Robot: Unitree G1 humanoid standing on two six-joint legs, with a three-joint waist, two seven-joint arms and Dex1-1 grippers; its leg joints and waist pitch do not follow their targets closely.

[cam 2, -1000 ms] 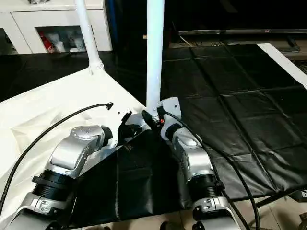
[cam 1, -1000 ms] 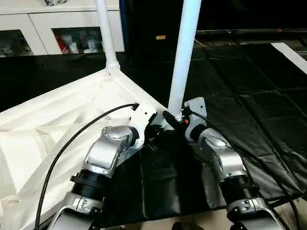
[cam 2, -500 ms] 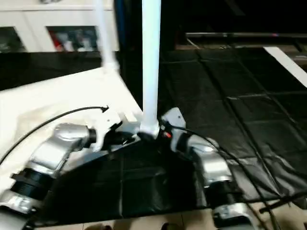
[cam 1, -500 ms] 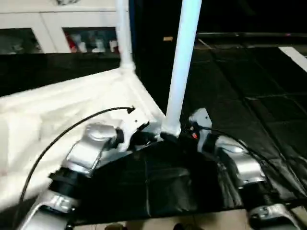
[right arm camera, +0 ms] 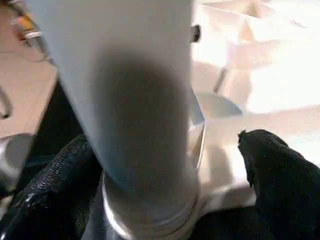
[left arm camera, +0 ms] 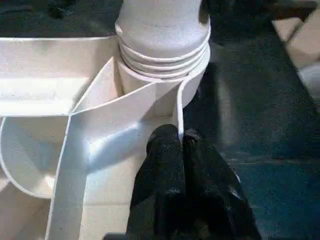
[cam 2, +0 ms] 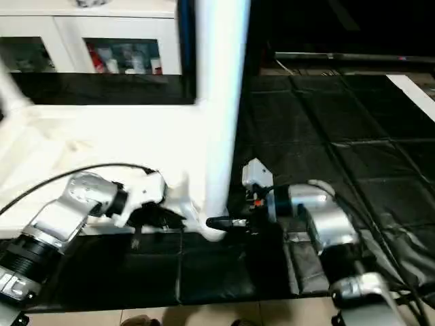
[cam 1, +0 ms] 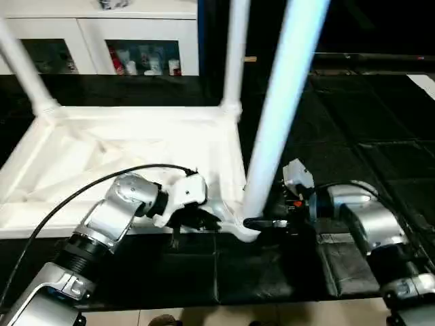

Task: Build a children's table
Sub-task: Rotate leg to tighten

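The table top (cam 1: 129,153) lies upside down on a black quilted mat (cam 1: 353,129), its smooth white plastic underside crossed by thin raised ribs that run toward round sockets at the corners. Three long white tube legs stand upright in those sockets: the near leg (cam 1: 282,102), broad and smooth, rises from the front corner socket (left arm camera: 165,65), where its base shows stacked ring-like ridges; a far leg (cam 1: 234,58) stands at the back corner on the same side, and another leg (cam 1: 24,68) leans slightly at the back corner on the robot's left. The left gripper (left arm camera: 179,142) is pinched tight on the thin upright edge wall of the top just beside the front socket, its two black fingers pressed together with the wall between them. The right gripper (right arm camera: 170,165) straddles the base of the near leg, one textured black finger (right arm camera: 55,175) lying against the tube and the other (right arm camera: 280,170) standing apart from it, so the jaws are spread around the leg rather than clamped. Behind the mat stands a white cabinet (cam 1: 102,41) with glass doors and small coloured items inside.
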